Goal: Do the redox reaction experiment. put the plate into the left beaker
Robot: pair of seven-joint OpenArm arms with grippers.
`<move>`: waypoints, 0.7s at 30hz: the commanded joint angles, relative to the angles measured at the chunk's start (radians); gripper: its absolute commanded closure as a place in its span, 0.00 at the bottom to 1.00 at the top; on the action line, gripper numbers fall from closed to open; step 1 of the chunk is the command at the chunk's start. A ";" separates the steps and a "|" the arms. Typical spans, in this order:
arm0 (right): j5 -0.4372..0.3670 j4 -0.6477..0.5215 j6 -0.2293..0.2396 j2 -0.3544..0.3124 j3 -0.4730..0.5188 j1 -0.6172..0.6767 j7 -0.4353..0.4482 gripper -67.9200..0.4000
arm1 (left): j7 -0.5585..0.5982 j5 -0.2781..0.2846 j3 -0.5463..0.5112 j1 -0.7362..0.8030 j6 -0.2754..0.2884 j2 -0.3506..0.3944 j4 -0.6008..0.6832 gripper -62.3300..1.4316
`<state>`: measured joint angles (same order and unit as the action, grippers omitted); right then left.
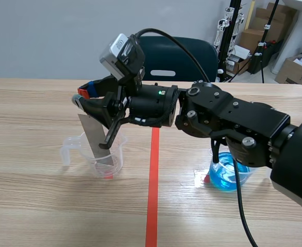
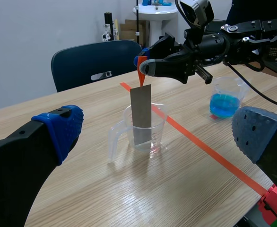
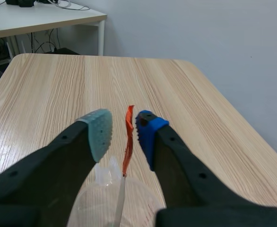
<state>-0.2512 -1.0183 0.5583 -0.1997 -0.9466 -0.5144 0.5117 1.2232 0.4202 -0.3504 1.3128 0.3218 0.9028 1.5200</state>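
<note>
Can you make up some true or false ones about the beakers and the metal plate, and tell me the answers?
1. The grey metal plate stands in the clear beaker. True.
2. The blue liquid is in that same beaker. False: it is in the other beaker, across the red tape line.
3. The left tool is open and holds nothing. True.
4. The plate lies flat on the table. False: it leans upright inside the beaker.
5. The plate's orange tab sits between the right tool's fingers. True.
</note>
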 commanded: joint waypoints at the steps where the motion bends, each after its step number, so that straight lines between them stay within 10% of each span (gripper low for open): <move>1: -0.006 -0.010 -0.001 0.009 0.011 -0.015 0.011 0.68 | 0.014 0.006 0.000 -0.003 0.003 -0.007 0.011 0.00; 12: 0.002 -0.010 0.000 0.009 0.011 -0.015 0.032 0.00 | 0.014 0.006 0.000 -0.003 0.003 -0.007 0.011 0.00; 21: 0.002 -0.010 -0.001 0.009 0.011 -0.015 0.037 0.00 | 0.014 0.006 0.000 -0.003 0.003 -0.007 0.011 0.00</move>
<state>-0.2352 -1.0183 0.5583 -0.1967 -0.9466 -0.5144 0.5343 1.2232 0.4206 -0.3504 1.3128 0.3218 0.9028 1.5200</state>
